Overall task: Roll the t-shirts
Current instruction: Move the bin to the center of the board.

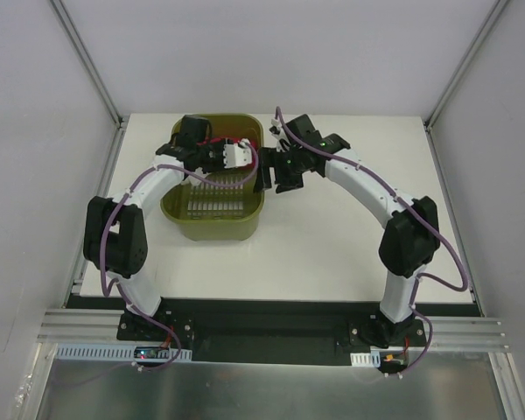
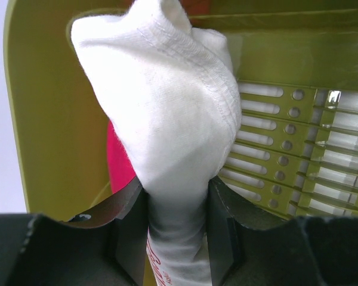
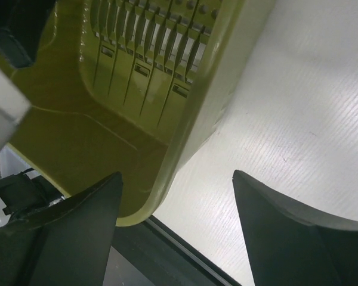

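Note:
My left gripper (image 2: 178,189) is shut on a rolled white t-shirt (image 2: 167,107) with red lettering near the jaws, and holds it over the olive-green basket (image 2: 48,119). From above, the left gripper (image 1: 230,157) and the white t-shirt (image 1: 237,154) hang over the basket's far half. A bright pink t-shirt (image 2: 120,162) lies in the basket behind the white one, mostly hidden. My right gripper (image 3: 176,174) stands open with nothing between its fingers, astride the basket's rim (image 3: 185,137). In the top view the right gripper (image 1: 278,173) is at the basket's right side.
The basket (image 1: 212,229) has a slotted floor and sits left of centre on the white table (image 1: 350,236). Its right wall is close to my right fingers. A dark strip borders the table in the right wrist view. Grey enclosure walls surround the table.

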`<state>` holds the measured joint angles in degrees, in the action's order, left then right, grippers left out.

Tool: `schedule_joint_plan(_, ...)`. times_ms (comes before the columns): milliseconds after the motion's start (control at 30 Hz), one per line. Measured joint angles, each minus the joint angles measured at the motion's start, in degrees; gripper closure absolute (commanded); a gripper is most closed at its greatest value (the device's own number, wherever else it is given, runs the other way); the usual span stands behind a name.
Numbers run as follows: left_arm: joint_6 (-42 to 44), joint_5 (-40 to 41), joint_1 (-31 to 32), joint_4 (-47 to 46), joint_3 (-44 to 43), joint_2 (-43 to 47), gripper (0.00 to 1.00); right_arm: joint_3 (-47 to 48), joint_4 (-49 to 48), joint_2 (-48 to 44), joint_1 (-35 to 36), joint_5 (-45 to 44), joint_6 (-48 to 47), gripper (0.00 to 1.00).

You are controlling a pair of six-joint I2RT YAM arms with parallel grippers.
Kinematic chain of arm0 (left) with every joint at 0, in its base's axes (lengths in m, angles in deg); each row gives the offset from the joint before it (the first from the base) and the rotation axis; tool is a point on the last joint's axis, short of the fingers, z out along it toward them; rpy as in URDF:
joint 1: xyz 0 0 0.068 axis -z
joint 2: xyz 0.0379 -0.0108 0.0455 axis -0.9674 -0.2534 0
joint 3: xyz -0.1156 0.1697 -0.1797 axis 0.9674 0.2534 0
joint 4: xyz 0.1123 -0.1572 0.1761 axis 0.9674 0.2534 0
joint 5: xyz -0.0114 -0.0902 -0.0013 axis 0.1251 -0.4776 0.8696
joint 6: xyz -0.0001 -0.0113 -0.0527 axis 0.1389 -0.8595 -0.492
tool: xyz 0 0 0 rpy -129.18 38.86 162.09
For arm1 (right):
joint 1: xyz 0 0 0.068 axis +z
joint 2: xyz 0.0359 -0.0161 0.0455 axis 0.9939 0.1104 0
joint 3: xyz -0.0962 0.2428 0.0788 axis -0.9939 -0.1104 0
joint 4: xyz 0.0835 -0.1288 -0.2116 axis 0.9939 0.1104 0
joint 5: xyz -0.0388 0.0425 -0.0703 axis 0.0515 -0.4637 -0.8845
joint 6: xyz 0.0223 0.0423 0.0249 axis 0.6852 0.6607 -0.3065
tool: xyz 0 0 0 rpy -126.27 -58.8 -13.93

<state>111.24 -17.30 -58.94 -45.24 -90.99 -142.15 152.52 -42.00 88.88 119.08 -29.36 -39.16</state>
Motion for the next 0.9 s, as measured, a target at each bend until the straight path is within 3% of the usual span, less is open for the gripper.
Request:
schedule_joint_plan(33,-0.02,0.02,-0.07,-0.02,0.13,0.07,1.00,-0.02,-0.07,0.55,0.35,-0.11,0.09,0.32)
schedule_joint_plan(167,0.22,-0.11,-0.70,0.04,0.79,0.35,1.00,-0.11,-0.13,3.98,1.90,0.39,-0.09,0.77)
schedule_joint_plan(233,0.98,-0.31,-0.76,0.02,0.87,0.37,1.00,-0.07,-0.92,5.44,2.51,2.16,0.50,0.81)
schedule_joint_plan(367,3.98,-2.16,-1.09,-0.59,2.69,0.74,1.00,0.07,0.44,5.46,1.75,1.66,1.42,0.99)
schedule_joint_plan(667,11.47,-2.80,-0.48,0.37,5.38,0.85,1.00,-3.34,0.28,4.46,-0.48,5.11,-1.57,0.99)
schedule_joint_plan(900,11.65,3.13,3.96,-1.11,8.46,2.23,1.00,-0.59,5.07,3.98,0.04,-1.01,-2.62,0.99)
